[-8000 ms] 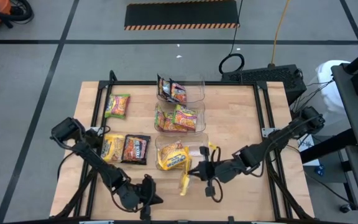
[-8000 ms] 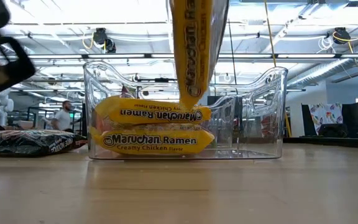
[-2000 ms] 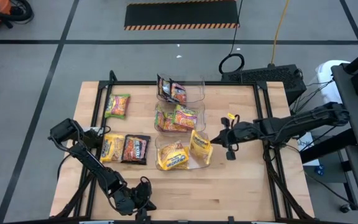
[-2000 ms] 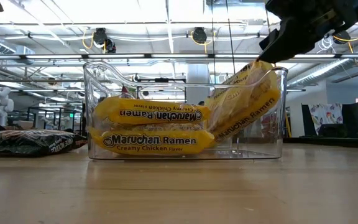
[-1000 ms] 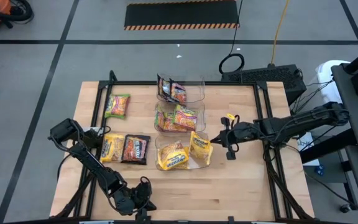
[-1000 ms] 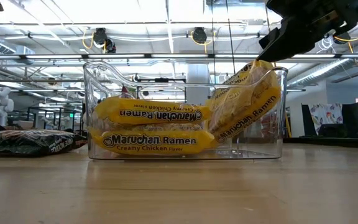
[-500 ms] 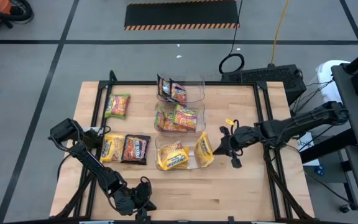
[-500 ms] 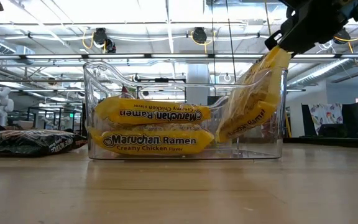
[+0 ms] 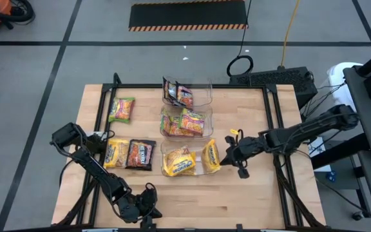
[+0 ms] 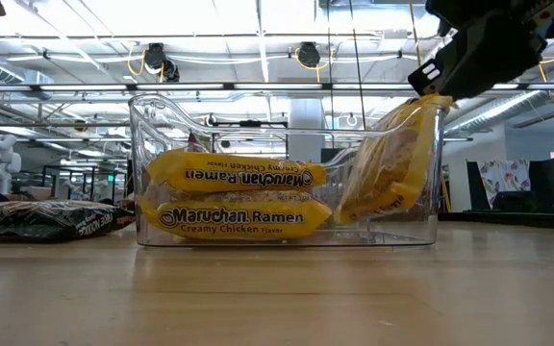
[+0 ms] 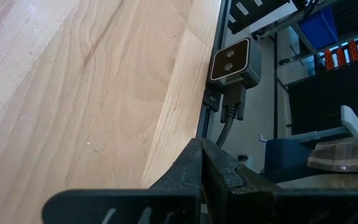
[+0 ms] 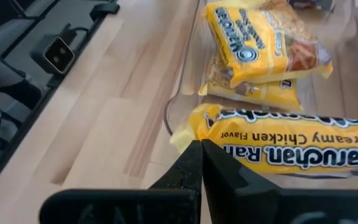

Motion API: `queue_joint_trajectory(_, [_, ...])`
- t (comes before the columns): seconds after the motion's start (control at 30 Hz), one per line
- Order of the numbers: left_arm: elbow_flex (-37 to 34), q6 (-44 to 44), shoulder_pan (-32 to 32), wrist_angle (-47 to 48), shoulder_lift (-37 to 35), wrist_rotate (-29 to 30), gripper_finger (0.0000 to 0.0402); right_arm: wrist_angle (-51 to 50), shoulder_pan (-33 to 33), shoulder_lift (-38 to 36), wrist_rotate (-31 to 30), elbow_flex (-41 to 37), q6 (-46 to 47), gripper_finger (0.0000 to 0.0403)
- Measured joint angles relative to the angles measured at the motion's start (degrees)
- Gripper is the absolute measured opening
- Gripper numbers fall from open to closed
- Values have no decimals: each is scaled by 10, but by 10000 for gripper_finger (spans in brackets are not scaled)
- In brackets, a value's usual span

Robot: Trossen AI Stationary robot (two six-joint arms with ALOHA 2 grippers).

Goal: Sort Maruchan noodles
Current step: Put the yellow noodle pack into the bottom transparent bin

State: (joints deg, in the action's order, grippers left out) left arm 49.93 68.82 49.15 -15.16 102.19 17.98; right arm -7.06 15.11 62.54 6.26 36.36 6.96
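R gripper is fully closed, fingers pressed together w/ no gap. It's sitting right at the right end of the near bin, tips against the edge of the tilted yellow pack. Can't tell if it's actually pinching the wrapper or just touching it. In the low view that pack leans up against the bin's right wall, top corner poking over the rim right by the gripper.

Rest of the noodles: two more yellow packs stacked flat in the same bin. Mid bin has the green-yellow packs, far bin has dark packs. Still loose on the table, left side: one green pack, one yellow and one dark pack side by side, touching.

L gripper also shut tight, holding nothing, parked at the near table edge well away from the packs.
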Motion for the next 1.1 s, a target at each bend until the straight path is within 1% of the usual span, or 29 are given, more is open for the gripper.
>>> queue_joint_trajectory(0.33, [0,-1,0,0,0,0,1,33,0,54,0,1,-5,0])
queue_joint_trajectory(0.57, [0,0,0,0,0,0,1,30,-4,56,0,1,-3,0])
queue_joint_trajectory(0.87, [0,1,0,-1,0,0,1,30,-13,56,0,1,54,0])
queue_joint_trajectory(0.97, [0,1,0,-1,0,0,1,30,-13,56,-1,0,59,5])
queue_joint_trajectory(1.1, [0,1,0,-1,0,0,1,30,-13,56,-4,0,59,26])
